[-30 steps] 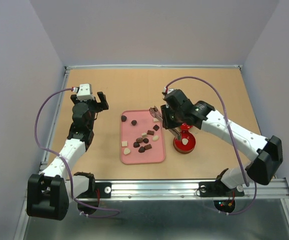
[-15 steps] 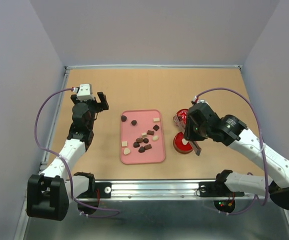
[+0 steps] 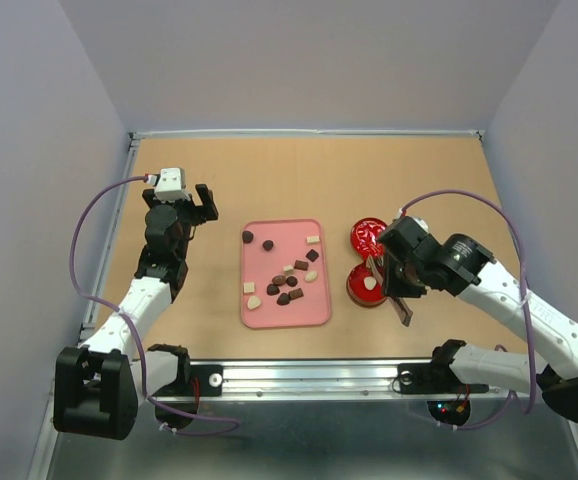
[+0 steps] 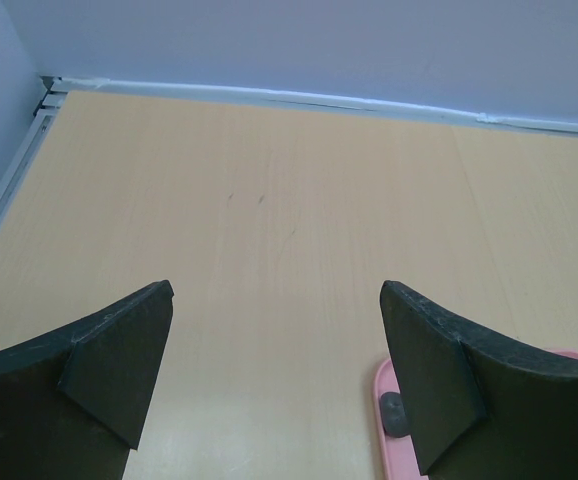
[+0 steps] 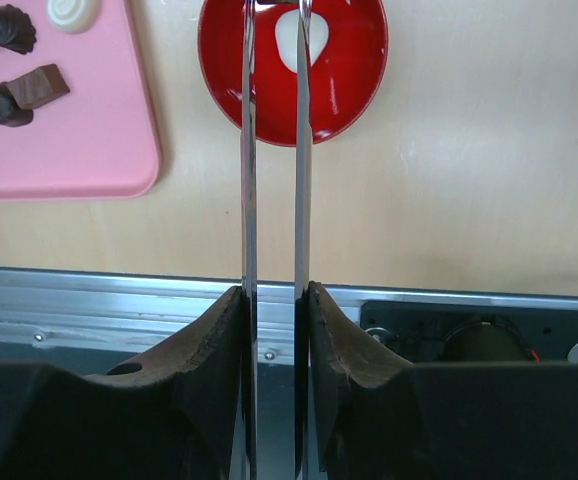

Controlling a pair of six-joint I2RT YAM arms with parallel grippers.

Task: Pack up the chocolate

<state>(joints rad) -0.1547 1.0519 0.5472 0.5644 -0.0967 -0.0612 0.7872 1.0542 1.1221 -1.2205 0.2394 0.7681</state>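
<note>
The left gripper (image 4: 277, 300) is hanging over the table (image 4: 269, 180), its fingers (image 4: 109, 370) spreading wide with nothing between them. At lower right a pink tray (image 4: 394, 455) corner is showing, carrying one dark chocolate (image 4: 394, 412) just beside the right finger.

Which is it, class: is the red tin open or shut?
Open. Its decorated lid lies off, beside the tin, and one cream-white chocolate shows inside.

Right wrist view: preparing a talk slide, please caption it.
Right hand grips metal tweezers over the red tin holding one white chocolate, pink tray at left.
</note>
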